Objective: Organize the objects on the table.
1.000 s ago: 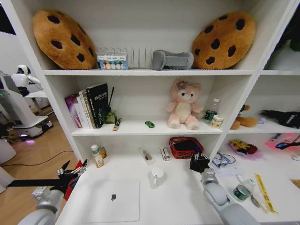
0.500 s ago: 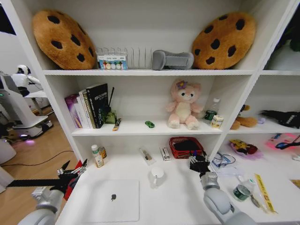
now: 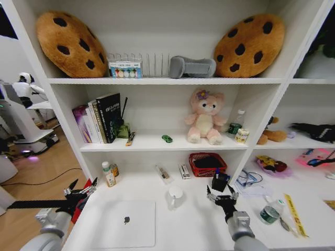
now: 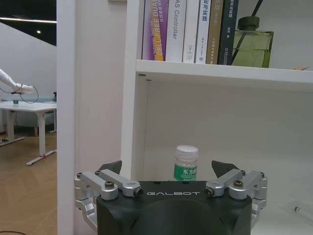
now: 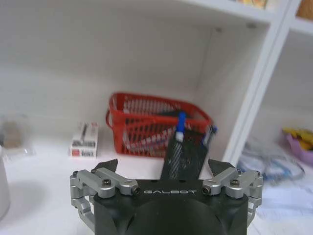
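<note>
A small black mesh pen cup stands upright on the white table, just in front of a red basket. A blue-capped marker sticks out of it. My right gripper is open just short of the cup, not touching it. The thin silver laptop lies closed at the front left. My left gripper hangs open and idle off the table's left edge. On the shelf above sit a tiny green toy car and a black marker.
A white mug stands mid-table between the laptop and the cup. The red basket sits at the back, with small boxes beside it. Bottles stand at the back left. A can and clutter lie to the right.
My right gripper has let go of the pen cup and pulled back toward me. The cup now stands alone in front of the red basket. The left arm has not moved.
</note>
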You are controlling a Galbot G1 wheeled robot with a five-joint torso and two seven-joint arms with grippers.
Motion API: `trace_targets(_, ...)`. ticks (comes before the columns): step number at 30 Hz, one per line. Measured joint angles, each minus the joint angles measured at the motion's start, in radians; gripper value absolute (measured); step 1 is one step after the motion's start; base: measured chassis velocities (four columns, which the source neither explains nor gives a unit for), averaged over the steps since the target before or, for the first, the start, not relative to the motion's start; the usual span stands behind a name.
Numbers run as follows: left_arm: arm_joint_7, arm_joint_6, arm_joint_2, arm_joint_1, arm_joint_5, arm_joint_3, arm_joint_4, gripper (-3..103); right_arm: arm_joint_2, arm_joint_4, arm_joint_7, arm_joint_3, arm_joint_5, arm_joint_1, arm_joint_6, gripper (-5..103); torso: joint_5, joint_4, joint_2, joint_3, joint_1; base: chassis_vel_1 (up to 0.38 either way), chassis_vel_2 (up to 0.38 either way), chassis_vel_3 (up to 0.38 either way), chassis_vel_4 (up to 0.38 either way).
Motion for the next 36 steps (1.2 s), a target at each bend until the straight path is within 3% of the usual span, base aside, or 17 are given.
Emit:
trace_targets(1, 0.0, 0.0, 0.0, 0.0, 0.0, 0.0, 0.0, 100, 0.0, 0.0, 0.0, 0.0, 0.0, 0.0, 0.0, 100, 0.0, 0.0, 0.0, 0.0, 0.0, 0.0, 0.0, 0.0, 0.0)
trace_targets(3, 0.0, 0.0, 0.0, 0.0, 0.0, 0.0, 0.0, 100, -0.007, 0.004, 0.023, 0.047, 0.138, -0.002, -0.115, 100, 0.0001, 0.0, 0.0, 0.0, 0.0, 0.0, 0.0, 0.0, 0.0)
trace_targets(4, 0.0, 0.0, 0.0, 0.0, 0.0, 0.0, 0.0, 100, -0.007, 0.004, 0.023, 0.047, 0.138, -0.002, -0.115, 100, 0.0001, 0.0, 0.0, 0.0, 0.0, 0.0, 0.0, 0.0, 0.0)
trace_targets(6, 0.0, 0.0, 0.0, 0.0, 0.0, 0.0, 0.0, 100, -0.027, 0.022, 0.032, 0.108, 0.301, 0.01, -0.247, 100, 0.0, 0.0002, 0.0, 0.0, 0.0, 0.0, 0.0, 0.0, 0.0)
trace_targets(7, 0.0, 0.0, 0.0, 0.0, 0.0, 0.0, 0.0, 100, -0.027, 0.022, 0.032, 0.108, 0.301, 0.01, -0.247, 100, 0.0, 0.0002, 0.0, 0.0, 0.0, 0.0, 0.0, 0.0, 0.0)
trace_targets(10, 0.0, 0.0, 0.0, 0.0, 0.0, 0.0, 0.0, 100, -0.064, 0.044, 0.022, 0.208, 0.485, 0.023, -0.409, 100, -0.0002, 0.0001, 0.0, 0.0, 0.0, 0.0, 0.0, 0.0, 0.0)
trace_targets(14, 0.0, 0.0, 0.0, 0.0, 0.0, 0.0, 0.0, 100, -0.092, 0.035, 0.0, 0.269, 0.551, 0.038, -0.484, 100, -0.0001, 0.0001, 0.0, 0.0, 0.0, 0.0, 0.0, 0.0, 0.0)
trace_targets(20, 0.0, 0.0, 0.0, 0.0, 0.0, 0.0, 0.0, 100, -0.125, -0.043, -0.036, 0.289, 0.597, 0.106, -0.521, 100, 0.0, 0.0001, 0.0, 0.0, 0.0, 0.0, 0.0, 0.0, 0.0)
trace_targets(35, 0.0, 0.0, 0.0, 0.0, 0.0, 0.0, 0.0, 100, -0.145, -0.232, -0.073, 0.135, 0.566, 0.25, -0.511, 101, 0.0, 0.0001, 0.0, 0.0, 0.0, 0.0, 0.0, 0.0, 0.0)
trace_targets(36, 0.0, 0.0, 0.0, 0.0, 0.0, 0.0, 0.0, 100, -0.145, -0.237, -0.074, 0.127, 0.566, 0.255, -0.507, 96, 0.0, 0.0001, 0.0, 0.0, 0.0, 0.0, 0.0, 0.0, 0.0)
